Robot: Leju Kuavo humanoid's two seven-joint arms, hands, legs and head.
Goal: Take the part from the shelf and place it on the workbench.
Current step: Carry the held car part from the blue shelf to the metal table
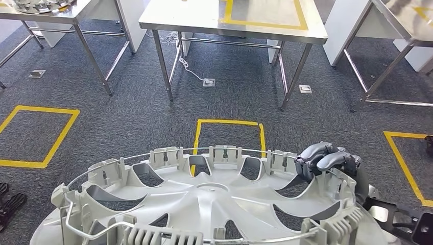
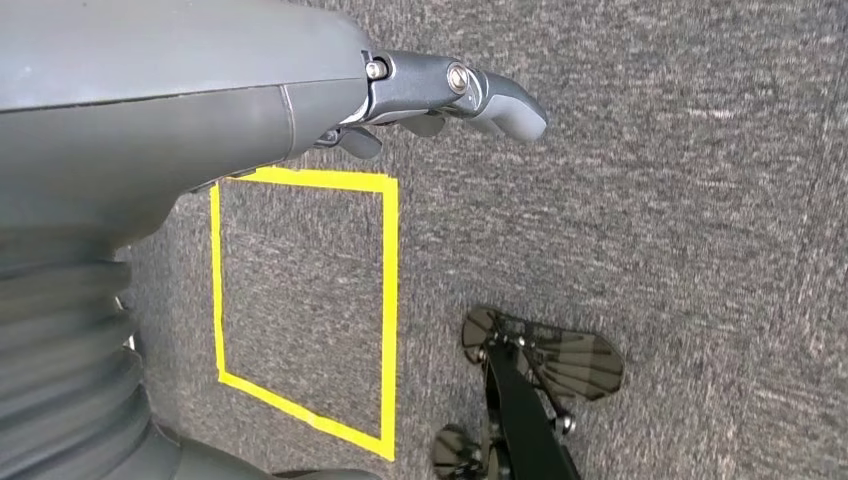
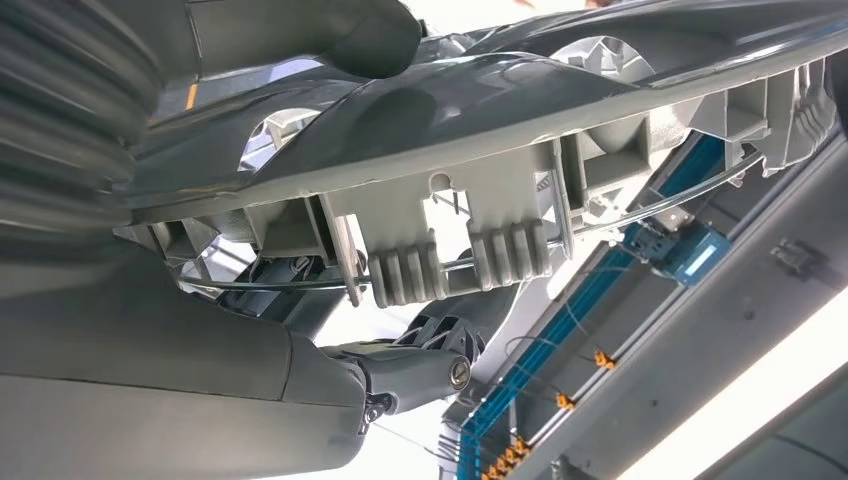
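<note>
The part is a large pale grey wheel cover (image 1: pixel 204 199) with a wire ring round its clips, lying flat and low in the head view. My right hand (image 1: pixel 327 159) grips its right rim, fingers curled over the edge. In the right wrist view the cover's clipped rim (image 3: pixel 450 255) lies across the picture with my right hand (image 3: pixel 415 370) under it. My left hand (image 2: pixel 440 88) hangs over the carpet with its fingers out and nothing in it. The workbench (image 1: pixel 168 20), a steel table with a yellow taped rectangle on top, stands straight ahead, across the carpet.
Two more steel tables stand at the far left (image 1: pixel 76 13) and far right (image 1: pixel 403 30). Yellow taped squares (image 1: pixel 227 122) mark the grey carpet. Floor sockets (image 1: pixel 209 81) and a white cable (image 1: pixel 186 66) lie under the middle table.
</note>
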